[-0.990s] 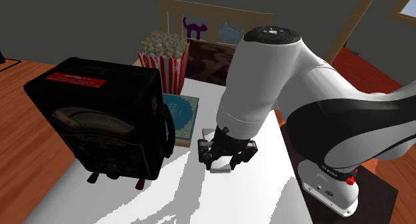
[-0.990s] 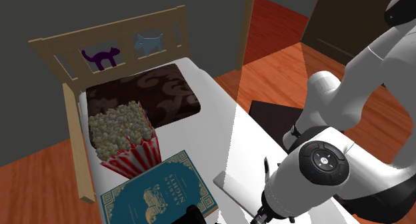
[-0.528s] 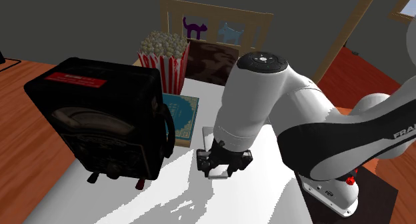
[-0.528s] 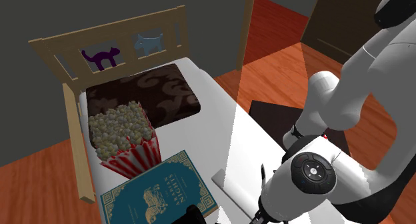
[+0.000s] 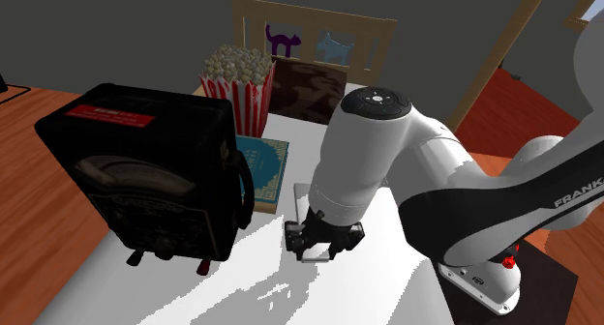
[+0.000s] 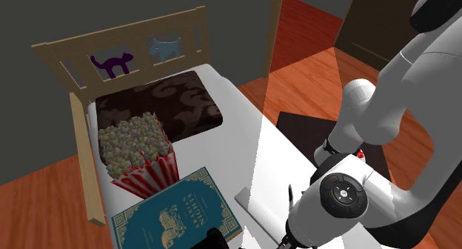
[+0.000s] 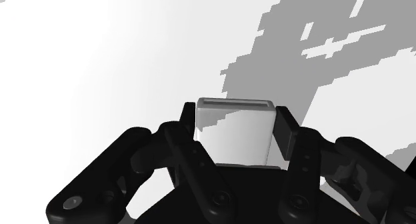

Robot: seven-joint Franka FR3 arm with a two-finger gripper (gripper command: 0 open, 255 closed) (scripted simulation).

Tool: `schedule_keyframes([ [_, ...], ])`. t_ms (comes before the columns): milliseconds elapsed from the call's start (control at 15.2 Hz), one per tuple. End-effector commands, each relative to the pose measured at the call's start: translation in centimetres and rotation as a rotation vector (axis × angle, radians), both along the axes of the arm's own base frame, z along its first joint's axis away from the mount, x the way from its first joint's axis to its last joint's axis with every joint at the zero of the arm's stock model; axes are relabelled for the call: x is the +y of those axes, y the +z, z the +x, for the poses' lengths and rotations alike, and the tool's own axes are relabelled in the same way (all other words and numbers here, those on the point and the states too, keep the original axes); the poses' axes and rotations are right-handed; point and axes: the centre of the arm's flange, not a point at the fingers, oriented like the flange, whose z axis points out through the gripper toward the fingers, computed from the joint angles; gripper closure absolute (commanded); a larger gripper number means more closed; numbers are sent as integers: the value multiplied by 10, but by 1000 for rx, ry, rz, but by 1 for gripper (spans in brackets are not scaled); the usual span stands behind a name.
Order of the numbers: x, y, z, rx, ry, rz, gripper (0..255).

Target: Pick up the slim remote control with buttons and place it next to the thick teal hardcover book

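Shoulder view, lower middle: gripper (image 5: 323,242) low on the white table (image 5: 194,299), set over the remote (image 5: 301,193), slim and pale, just right of the teal book (image 5: 263,168), with the big black meter (image 5: 155,178) further left. Wrist view: black fingers (image 7: 189,123) flush against both long sides of the remote (image 7: 237,139), clamped on it by the look of things, remote seemingly not yet off the table. Second exterior view, bottom edge: remote (image 6: 259,205) running from beside the book (image 6: 178,214) corner down under the white arm (image 6: 348,210). Likely trouble from here: grasp apparently toward the lower end of the remote rather than mid-length, so a risk of drooping or pivoting between the fingers on the lift; smooth narrow sides, so a chance of slipping out under a quick swing. Little room at the left of the frame either: meter tall and close, popcorn (image 5: 237,81) behind the book, so a risk of clipping one or nudging the book with a wide sweep. Also a danger of landing on the cover instead of beside it, given such a short trip. Against a second ago: arm lower and further left in the shoulder view, gripper already around the remote then and shifted slightly down and left with it, less of the remote showing beneath it; half a second ago nearly the same, only slightly higher. Book, meter and popcorn unmoved.
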Motion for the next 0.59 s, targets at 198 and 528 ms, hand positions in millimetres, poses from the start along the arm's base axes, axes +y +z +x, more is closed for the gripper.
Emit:
schedule_keyframes([
  [198, 0, 0, 0, 0, -1, 0, 0],
  [528, -1, 26, -1, 0, -1, 0, 0],
])
